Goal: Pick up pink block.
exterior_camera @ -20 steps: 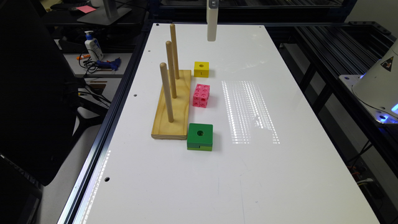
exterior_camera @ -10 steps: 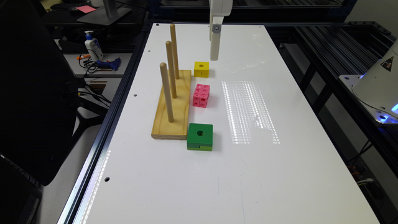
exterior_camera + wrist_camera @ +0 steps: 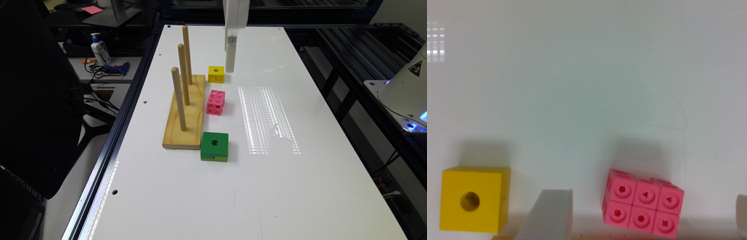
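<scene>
Lowered since the frames 1.0 s and 0.5 s ago, the gripper [image 3: 230, 65] hangs over the white table [image 3: 300, 186], its tip just beside the yellow block [image 3: 216, 74] at that block's 3 o'clock. Exterior view: the pink block [image 3: 216, 102] rests flat on the table, untouched, between the yellow block at its 12 o'clock and the green block [image 3: 215, 146] at its 6 o'clock, with the wooden peg board [image 3: 185, 113] and its 3 upright pegs at its 9 o'clock. Wrist view: the pink block [image 3: 643, 208] is bright pink, built of snap-together cubes, the near face showing 2 rows of 3 studs or holes. The yellow block [image 3: 473, 200] lies apart from it, bearing 1 round hole. One grey finger [image 3: 547, 215] stands between them, another at the frame edge, so the fingers are spread wide with the pink block between them.
</scene>
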Robot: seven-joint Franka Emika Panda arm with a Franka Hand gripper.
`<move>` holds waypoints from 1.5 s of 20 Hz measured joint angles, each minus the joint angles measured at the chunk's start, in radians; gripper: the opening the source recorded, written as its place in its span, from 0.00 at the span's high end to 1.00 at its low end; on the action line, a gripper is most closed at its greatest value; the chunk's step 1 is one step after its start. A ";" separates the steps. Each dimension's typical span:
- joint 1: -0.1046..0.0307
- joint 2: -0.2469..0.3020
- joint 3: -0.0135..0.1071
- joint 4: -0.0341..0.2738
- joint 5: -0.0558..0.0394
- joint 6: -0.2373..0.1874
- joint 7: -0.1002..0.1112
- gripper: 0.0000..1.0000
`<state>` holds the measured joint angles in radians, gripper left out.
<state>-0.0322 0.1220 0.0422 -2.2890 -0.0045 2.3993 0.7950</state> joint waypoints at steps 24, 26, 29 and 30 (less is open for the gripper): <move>0.000 0.100 0.011 0.012 0.0005 0.111 0.004 0.00; 0.000 0.100 0.011 0.013 0.0005 0.111 0.004 0.00; 0.000 0.110 0.011 0.013 0.0005 0.117 0.004 0.00; 0.000 0.120 0.011 0.013 0.0005 0.126 0.004 0.00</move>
<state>-0.0319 0.2422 0.0531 -2.2756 -0.0041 2.5258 0.7994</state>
